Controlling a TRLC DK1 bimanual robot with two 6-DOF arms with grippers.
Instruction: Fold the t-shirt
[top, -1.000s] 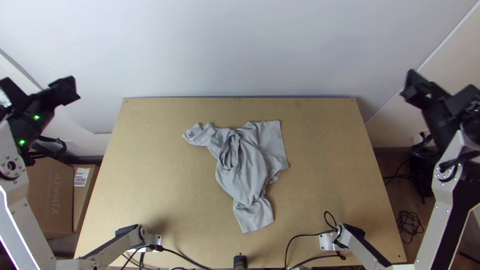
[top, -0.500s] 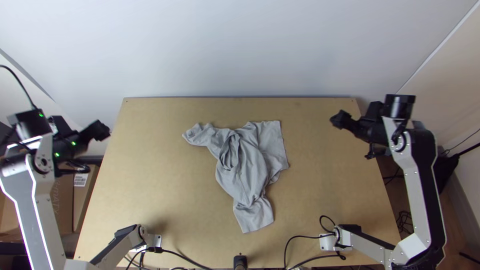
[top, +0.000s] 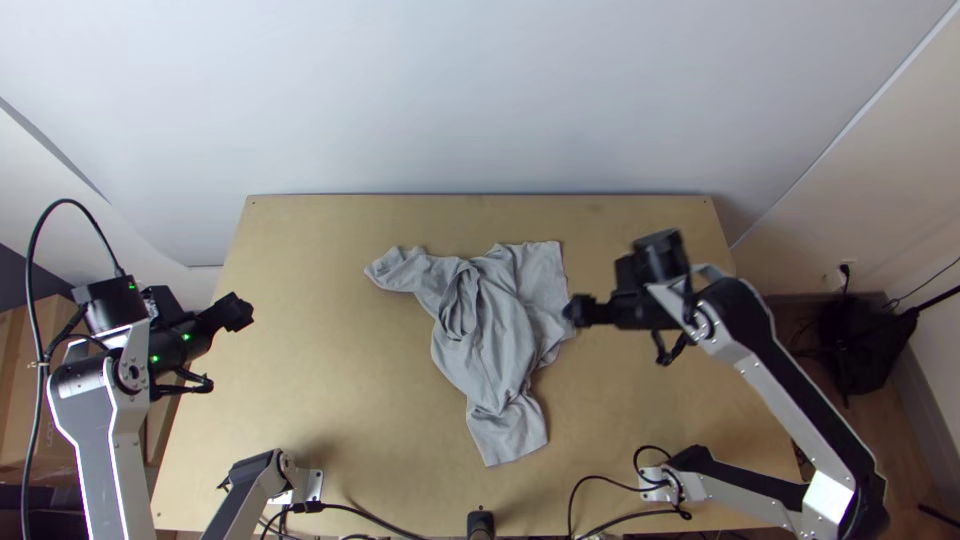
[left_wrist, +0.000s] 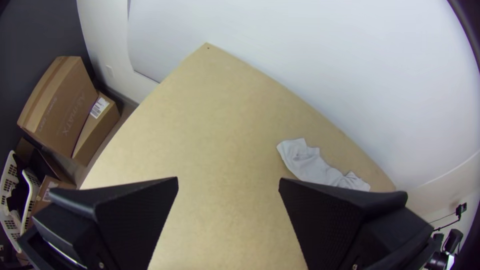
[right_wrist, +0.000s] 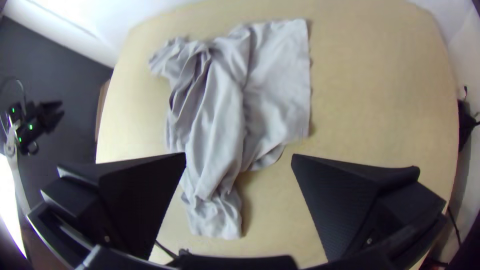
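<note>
Cardboard boxes (left_wrist: 62, 107) stood on the floor past the table's left side, beside a white slotted basket (left_wrist: 10, 185), and a black bag-like bundle (top: 865, 350) sat off to the right. Black cables (top: 600, 474) looped over the near edge of the light wooden table (top: 340, 400), and the right arm's links cut across its right half. The grey t-shirt (top: 495, 340) was soft and rumpled, bunched into long creases through the middle, with a flatter panel toward the far right. It lay around mid-table, well apart from the left gripper (top: 238, 312), which hung by the left edge with its fingers wide apart and empty. The right gripper (top: 573, 310) hung above the cloth's right edge, its black, fine-textured fingers spread just as wide, gripping nothing.
</note>
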